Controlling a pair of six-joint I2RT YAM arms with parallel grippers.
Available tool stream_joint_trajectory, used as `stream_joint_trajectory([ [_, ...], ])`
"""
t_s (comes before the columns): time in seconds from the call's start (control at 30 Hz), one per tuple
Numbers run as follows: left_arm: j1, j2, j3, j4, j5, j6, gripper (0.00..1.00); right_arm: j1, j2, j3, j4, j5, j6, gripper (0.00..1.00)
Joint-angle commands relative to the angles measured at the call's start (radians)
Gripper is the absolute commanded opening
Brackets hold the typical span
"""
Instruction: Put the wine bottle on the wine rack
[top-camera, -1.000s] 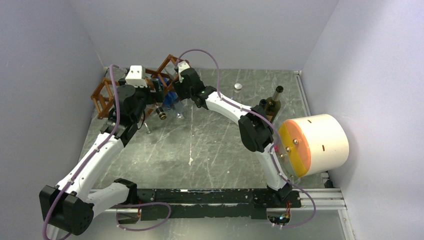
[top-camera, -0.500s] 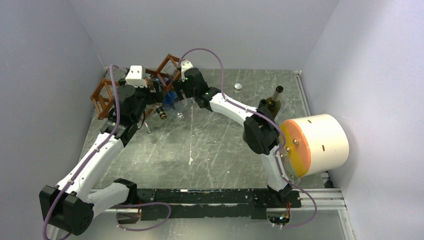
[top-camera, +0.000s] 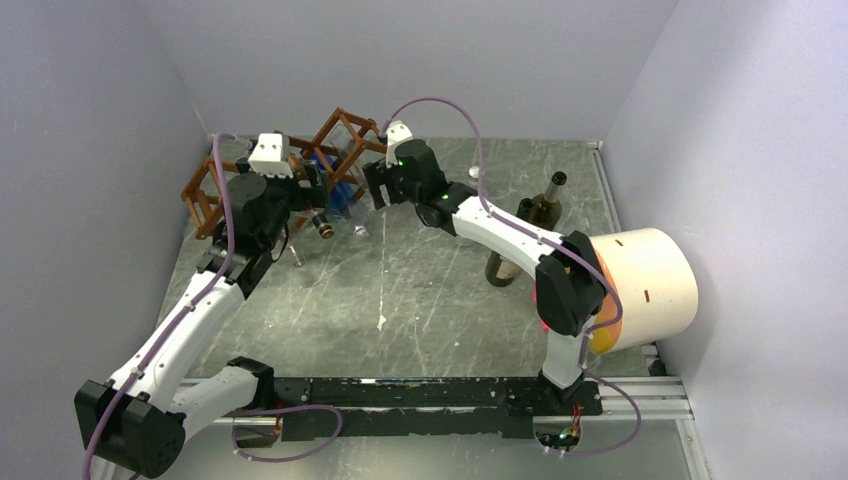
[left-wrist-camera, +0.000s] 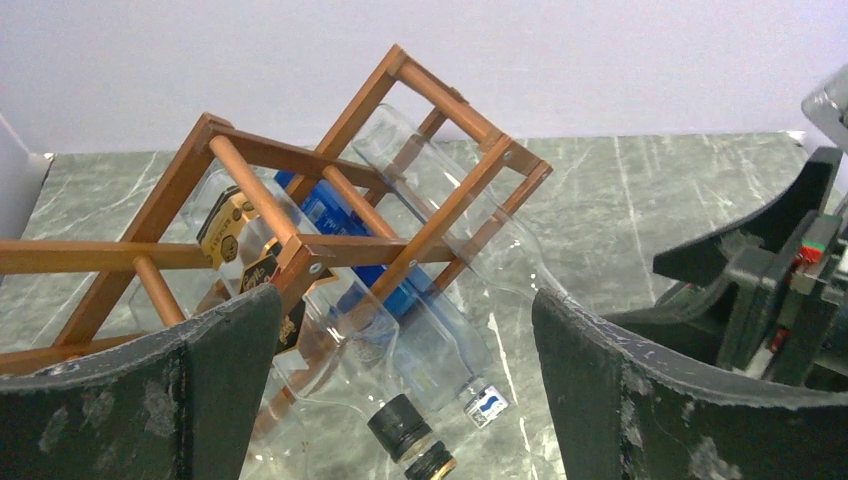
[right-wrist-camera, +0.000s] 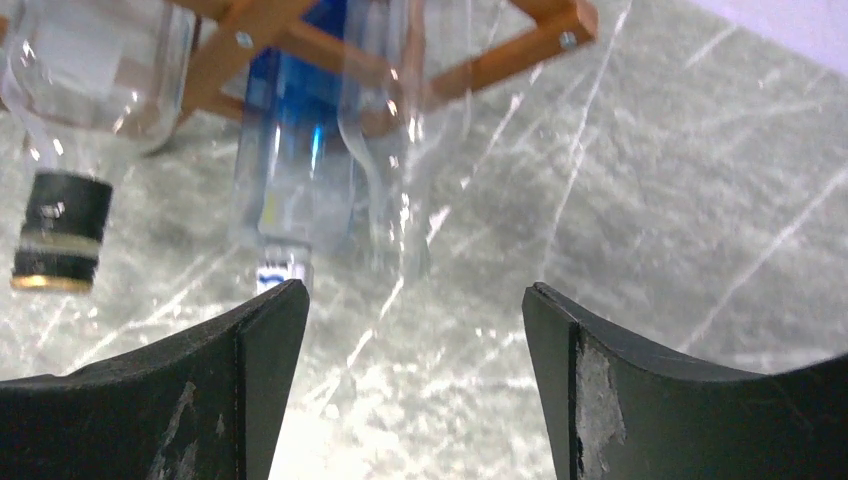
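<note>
Both grippers sit at the wine rack (left-wrist-camera: 300, 248), far left on the marbled table (top-camera: 420, 300). Left gripper (left-wrist-camera: 408, 310): fingers wide apart, nothing btwn them, facing the rack's near side. Right gripper (right-wrist-camera: 412, 290): fingers also apart and empty, just beside the bottle necks that poke out of the rack.

Count: 1 rack w/ at least 4 bottles in it, all lying down, necks toward the near side. They include a clear bottle w/ black cap (left-wrist-camera: 403, 428) low down, a blue bottle (left-wrist-camera: 345, 225) next to it, and a second clear bottle (left-wrist-camera: 470, 240) in the upper cell.

Not yet racked: a dark wine bottle (top-camera: 545, 208) stands upright on the right of the table, well apart from the rack and near a cream drum w/ orange face (top-camera: 645, 285). More dark glass (top-camera: 500, 268) shows just below the right forearm (prob. a second standing bottle, but the arm hides the join, so can't tell).

What the next move turns on: the wine bottle lies to the right of the right fingers and nearer the arm bases, close by that arm's own elbow. The left arm is far off. Its long axis is vertical, while the racked bottles lie near-level. So I'd judge the right arm has to swing back, grip the bottle and tip it over before feeding it base-first into a cell w/ room.
</note>
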Motion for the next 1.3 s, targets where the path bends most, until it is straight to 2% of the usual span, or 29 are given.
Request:
stream_joint_trajectory([
  [0.0,0.006,-0.046,-0.017,0.049,0.119,0.03,0.98,-0.005,-0.146,-0.106,-0.038,0.027,0.041,0.82],
  [0.17,0.006,-0.082,-0.041,0.091,0.276,0.042,1.0,-0.005,-0.329,-0.194,-0.093,0.143,0.04,0.81],
  [0.43,0.006,-0.126,-0.069,0.135,0.35,0.034,0.99,-0.005,-0.617,-0.29,-0.176,0.425,0.037,0.81],
  [0.6,0.006,-0.122,-0.067,0.138,0.413,0.031,0.99,-0.005,-0.724,-0.303,-0.195,0.654,0.051,0.8],
  [0.73,0.006,-0.119,-0.068,0.14,0.432,0.03,0.99,-0.006,-0.748,-0.334,-0.197,0.855,0.091,0.81],
  [0.9,0.007,-0.12,-0.073,0.142,0.44,0.032,0.99,-0.01,-0.759,-0.384,-0.23,0.889,0.173,0.81],
  [1.1,0.005,-0.112,-0.074,0.145,0.455,0.027,0.99,-0.029,-0.738,-0.427,-0.276,0.782,0.247,0.81],
  [1.27,0.005,-0.112,-0.079,0.15,0.457,0.027,0.99,-0.057,-0.737,-0.477,-0.283,0.776,0.291,0.73],
])
